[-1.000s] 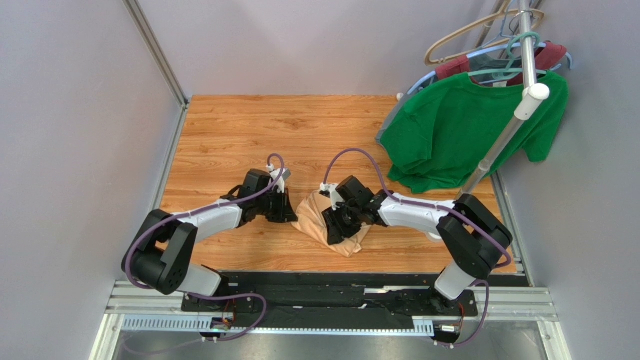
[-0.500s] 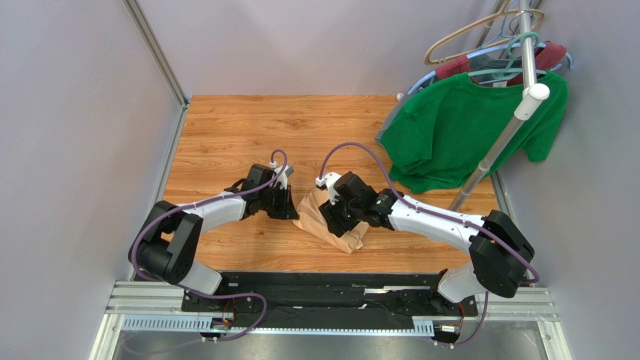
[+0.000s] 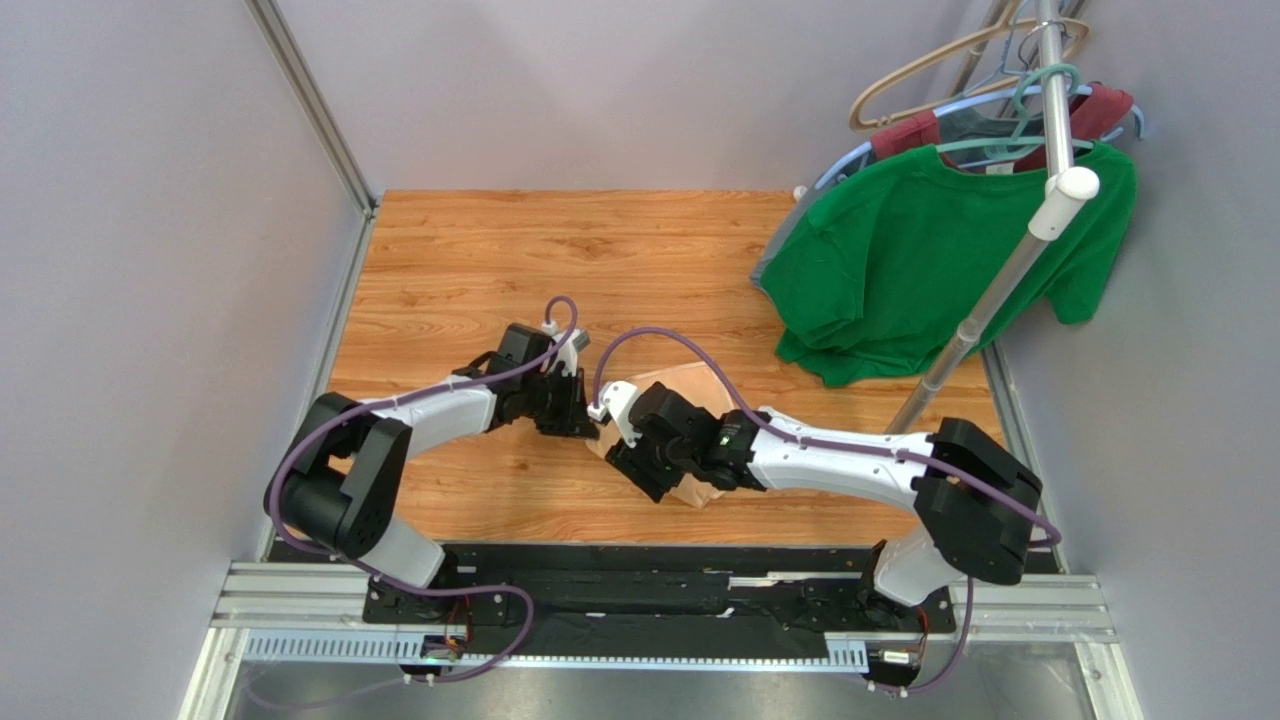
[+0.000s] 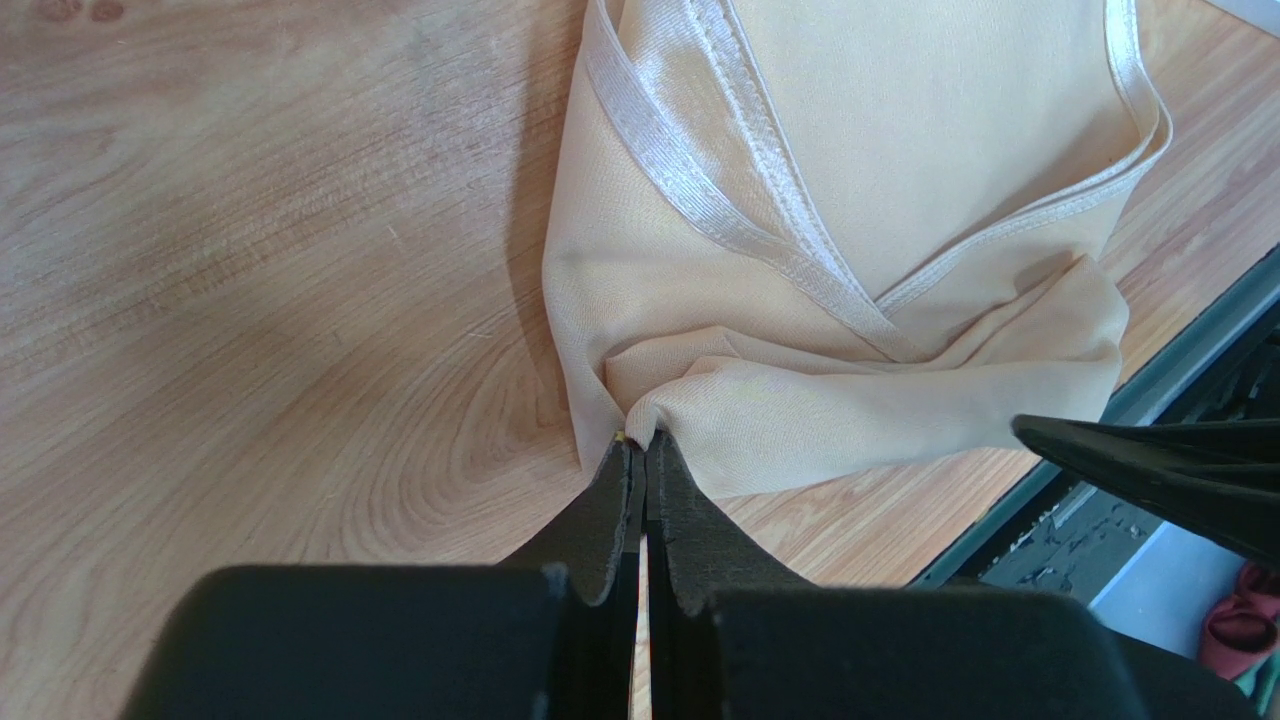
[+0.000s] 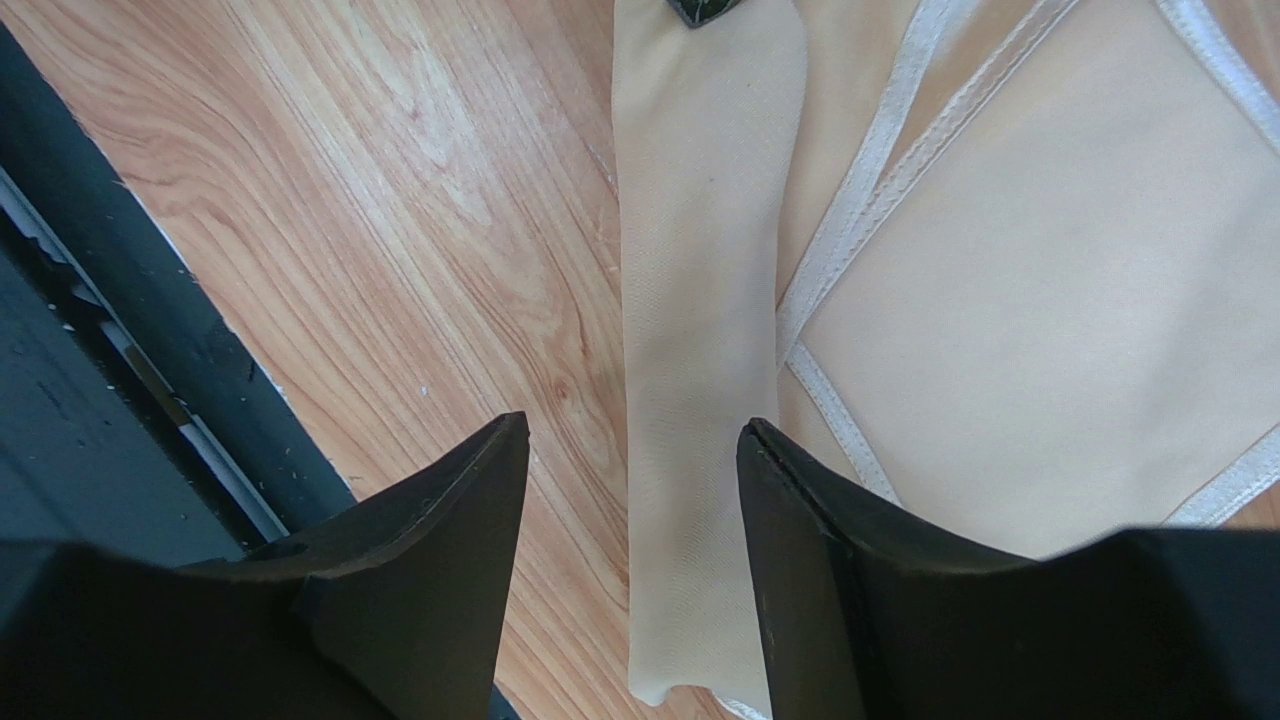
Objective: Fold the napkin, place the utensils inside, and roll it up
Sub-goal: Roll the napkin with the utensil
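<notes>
The napkin [image 4: 842, 180] lies partly folded near the middle of the tabletop's [image 3: 496, 255] near edge, one side turned into a narrow roll. The left tool [image 4: 643, 458] is closed tight, pinching a bunched corner of the cloth. The right tool [image 5: 631, 435] hangs over the roll, jaws apart and empty. No spoon shows. Rolling seems in hand. Next, the right tool likely needs to lower onto the roll and turn it further.
</notes>
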Available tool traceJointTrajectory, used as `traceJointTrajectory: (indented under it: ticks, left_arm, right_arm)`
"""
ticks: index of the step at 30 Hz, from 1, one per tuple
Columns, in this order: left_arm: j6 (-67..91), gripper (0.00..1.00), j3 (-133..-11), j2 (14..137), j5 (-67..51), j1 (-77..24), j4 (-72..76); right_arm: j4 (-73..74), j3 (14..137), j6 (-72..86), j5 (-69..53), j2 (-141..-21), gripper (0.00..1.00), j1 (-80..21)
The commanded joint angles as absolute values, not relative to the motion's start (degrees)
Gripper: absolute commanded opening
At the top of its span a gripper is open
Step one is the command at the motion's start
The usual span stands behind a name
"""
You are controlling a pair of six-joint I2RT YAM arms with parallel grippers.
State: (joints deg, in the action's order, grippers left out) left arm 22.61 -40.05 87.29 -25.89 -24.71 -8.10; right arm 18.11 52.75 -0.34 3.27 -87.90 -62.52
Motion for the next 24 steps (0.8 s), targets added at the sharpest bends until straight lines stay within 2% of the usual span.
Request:
traceJointTrajectory:
  ticks: [1, 14, 23, 24]
  left_arm:
    - [21.53, 0.00, -41.75, 87.71, -26.46, -24.61, -9.23]
    - [21.62, 0.00, -41.66, 86.84, -27.16, -24.61, -8.62]
    - [22.24, 0.00, -40.43, 84.38, -27.42, -24.61, -7.03]
    - [22.32, 0.03, -40.17, 84.20, -27.51, -24.61, -6.94]
  right_arm:
    - [15.29, 52.38, -1.41, 5.80, -90.61, 0.57, -63.02]
    - [14.94, 51.77, 4.74, 5.63, -96.24, 0.57, -61.53]
    - [15.03, 49.92, 9.67, 3.16, -99.75, 0.48, -60.03]
    - [14.77, 49.57, 10.02, 2.47, -100.10, 0.45, -60.03]
